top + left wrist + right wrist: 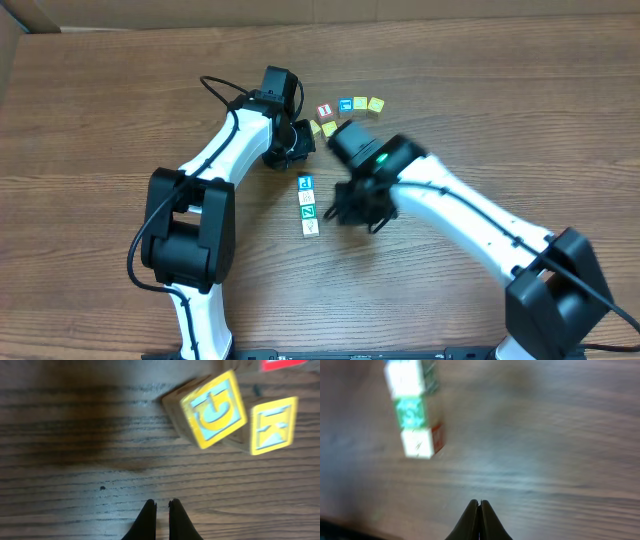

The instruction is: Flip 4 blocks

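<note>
The left gripper [161, 509] hangs over the wooden table [75, 435], its dark tips pressed nearly together and holding nothing. At upper right, a yellow lettered cube [214, 408] sits just beside a yellow picture cube [272, 425].

We take this for a robotics lab bench: a left arm [215, 160] and a right arm [470, 215], white with black joints and loose cabling, stand at a wood-grain tabletop [100, 120] where small lettered blocks [308, 205] are laid out.
</note>
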Action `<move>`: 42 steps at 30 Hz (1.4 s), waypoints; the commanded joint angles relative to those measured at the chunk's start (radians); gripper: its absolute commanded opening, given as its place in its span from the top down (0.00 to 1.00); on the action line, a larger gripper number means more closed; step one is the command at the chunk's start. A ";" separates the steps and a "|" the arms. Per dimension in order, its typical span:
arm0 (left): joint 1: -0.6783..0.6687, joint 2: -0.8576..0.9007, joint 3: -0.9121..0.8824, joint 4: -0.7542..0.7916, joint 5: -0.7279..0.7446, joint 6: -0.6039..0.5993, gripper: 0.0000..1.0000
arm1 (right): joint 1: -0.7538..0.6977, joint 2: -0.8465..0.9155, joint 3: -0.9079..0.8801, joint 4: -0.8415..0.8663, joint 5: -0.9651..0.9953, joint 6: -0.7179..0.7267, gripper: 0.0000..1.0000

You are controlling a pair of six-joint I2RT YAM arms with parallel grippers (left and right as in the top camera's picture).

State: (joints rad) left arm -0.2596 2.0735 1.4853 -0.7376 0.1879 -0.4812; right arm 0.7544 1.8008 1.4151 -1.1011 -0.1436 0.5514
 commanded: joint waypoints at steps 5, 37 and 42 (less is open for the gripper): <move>0.004 0.014 0.006 -0.050 0.019 0.027 0.96 | 0.134 -0.003 -0.094 0.077 0.097 0.094 0.96; -0.004 0.014 0.002 -0.115 -0.014 0.032 0.96 | 0.173 -0.002 -0.375 0.575 -0.015 0.265 0.96; -0.004 0.014 0.002 -0.124 -0.014 0.033 0.96 | 0.173 0.005 -0.375 0.606 -0.015 0.273 0.96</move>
State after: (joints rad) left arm -0.2604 2.0781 1.4853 -0.8551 0.1829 -0.4686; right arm 0.9245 1.8046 1.0439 -0.5117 -0.1577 0.8078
